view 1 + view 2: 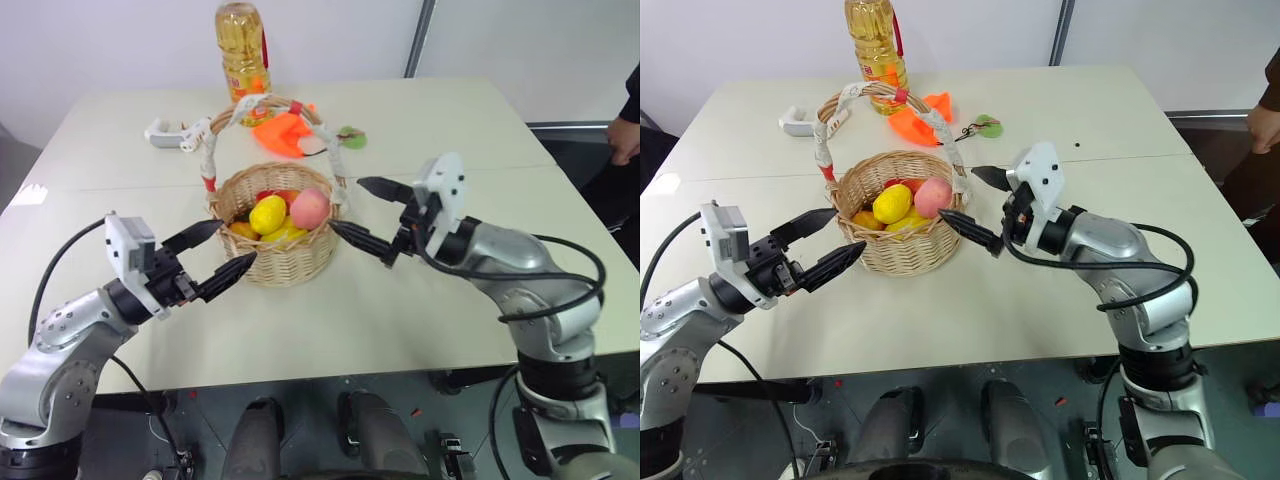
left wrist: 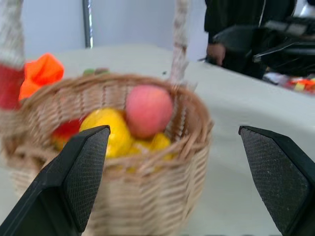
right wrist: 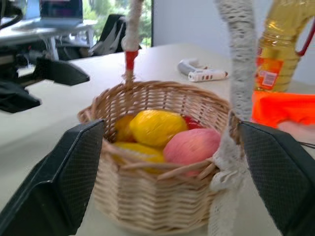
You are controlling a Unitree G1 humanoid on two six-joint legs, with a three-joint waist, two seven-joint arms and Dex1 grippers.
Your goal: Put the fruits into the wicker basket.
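The wicker basket (image 1: pixel 277 240) stands near the middle of the table (image 1: pixel 440 330), and both fruits already lie inside it: the lemon (image 1: pixel 267 214) on the left and the peach (image 1: pixel 309 208) just beside it on the right, touching, resting on top of other yellow and red fruit. The basket's tall cloth-wrapped handle (image 1: pixel 845 103) arches over them from far left to near right.

The left gripper (image 1: pixel 222 254) sits just to the near left of the basket, fingers spread wide and empty, pointing toward the basket wall. The right gripper (image 1: pixel 365 215) sits just to the right of the basket, also spread wide and holding nothing; its near finger reaches close to the rim while the far finger stands apart from it. In the right wrist view the peach (image 3: pixel 192 145) lies dead ahead between the two fingers, just over the rim, with the lemon (image 3: pixel 156 128) behind it.

Judged from how things lie, the placing looks done: both fruits are down in the basket and neither gripper is on them. The right arm is the nearer to the peach, the left to the lemon. Any next move would likely be a grasp of the basket, and the handle's near foot, close beside the right fingers, is what that arm would take hold of.

Farther off stand an oil bottle (image 1: pixel 243 50), an orange cloth (image 1: pixel 285 133) and a white tool (image 1: pixel 172 134).
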